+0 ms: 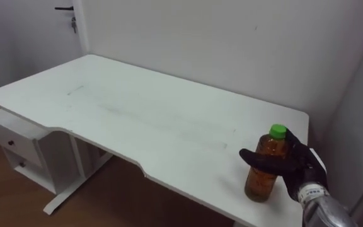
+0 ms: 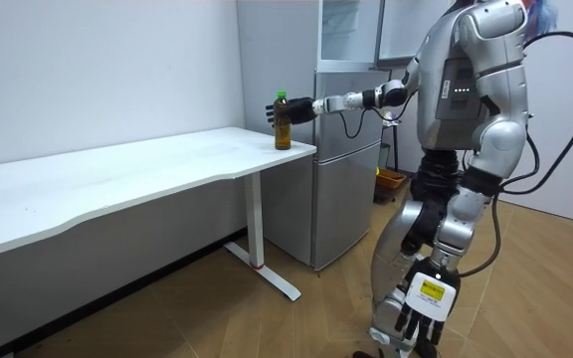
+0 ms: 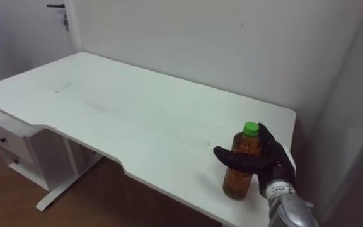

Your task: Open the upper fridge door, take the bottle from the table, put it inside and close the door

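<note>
- Bottle [image 1: 260,183], amber with a green cap: upright on the worktop [image 1: 137,113], at 4 o'clock in the eye views, near the worktop's corner.
- Right robot hand [image 1: 299,166]: fingers and thumb open round the bottle from its 3 o'clock side.
- Left robot hand [image 2: 418,316]: hangs low, fingers relaxed, holding nothing.
- Fridge [image 2: 341,199]: just beside the worktop's end, at its 3 o'clock in the room view.

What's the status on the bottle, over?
Right hand open round bottle, upright at table end. Left hand hangs open at its side. Fridge beside table. Nothing crowding the bottle.
</note>
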You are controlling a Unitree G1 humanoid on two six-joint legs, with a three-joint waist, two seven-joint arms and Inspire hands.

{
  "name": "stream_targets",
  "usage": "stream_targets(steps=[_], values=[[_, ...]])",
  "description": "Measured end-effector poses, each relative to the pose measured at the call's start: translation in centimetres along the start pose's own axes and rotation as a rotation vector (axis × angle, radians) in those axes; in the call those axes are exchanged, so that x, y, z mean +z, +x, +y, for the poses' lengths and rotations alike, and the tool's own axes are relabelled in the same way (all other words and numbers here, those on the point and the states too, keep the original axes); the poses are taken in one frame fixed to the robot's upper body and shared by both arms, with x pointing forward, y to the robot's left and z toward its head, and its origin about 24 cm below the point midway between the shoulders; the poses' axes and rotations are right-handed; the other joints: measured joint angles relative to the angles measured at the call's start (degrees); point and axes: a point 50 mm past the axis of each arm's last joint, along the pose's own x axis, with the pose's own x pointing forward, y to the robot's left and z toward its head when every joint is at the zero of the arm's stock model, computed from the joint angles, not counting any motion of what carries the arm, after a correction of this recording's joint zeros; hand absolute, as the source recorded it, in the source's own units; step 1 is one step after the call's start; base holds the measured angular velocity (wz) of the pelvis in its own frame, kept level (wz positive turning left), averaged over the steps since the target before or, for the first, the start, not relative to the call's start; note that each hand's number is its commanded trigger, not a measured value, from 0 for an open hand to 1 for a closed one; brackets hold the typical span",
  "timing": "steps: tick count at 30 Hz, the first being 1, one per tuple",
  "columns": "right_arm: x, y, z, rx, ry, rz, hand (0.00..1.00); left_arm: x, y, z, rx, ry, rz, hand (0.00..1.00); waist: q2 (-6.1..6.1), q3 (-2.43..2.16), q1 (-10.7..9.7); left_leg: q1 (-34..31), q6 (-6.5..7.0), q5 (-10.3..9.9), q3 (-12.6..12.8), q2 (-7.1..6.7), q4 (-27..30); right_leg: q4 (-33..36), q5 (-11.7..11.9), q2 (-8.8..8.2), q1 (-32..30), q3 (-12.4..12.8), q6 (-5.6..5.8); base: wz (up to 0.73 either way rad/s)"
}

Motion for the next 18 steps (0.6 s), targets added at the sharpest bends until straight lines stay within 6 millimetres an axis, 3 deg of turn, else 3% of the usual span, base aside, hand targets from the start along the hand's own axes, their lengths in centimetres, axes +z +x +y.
stream_targets(steps=[7, 12, 18], values=[[-2.2, -0.1, -1.3, -0.068, -0.017, 0.088, 0.00, 0.3, 0.1, 0.1, 0.001, 0.001, -0.006, 0.00, 0.39, 0.08, 0.19, -0.78, -0.05, 0.09, -0.47, -0.02, -0.43, 0.25, 0.01, -0.02, -0.73, -0.45, 0.00, 0.02], [-1.8, 0.0, -1.5, -0.080, -0.017, 0.056, 0.00, 0.8, 0.1, -0.1, -0.005, 0.011, -0.017, 0.00, 0.98, 0.11, 0.29, -2.40, -0.11, 0.56, -0.23, 0.10, -0.37, 1.55, -0.06, -0.23, -2.84, -0.09, -0.13, 0.00], [-1.1, 0.2, -1.9, -0.099, -0.010, 0.003, 0.00, 1.7, 0.3, 0.0, -0.006, 0.016, -0.051, 0.00, 1.87, 0.64, 1.49, -3.93, -0.14, 1.15, -0.02, 0.22, -0.41, 3.10, -0.18, -0.54, -5.33, 0.66, -0.61, -0.05]])
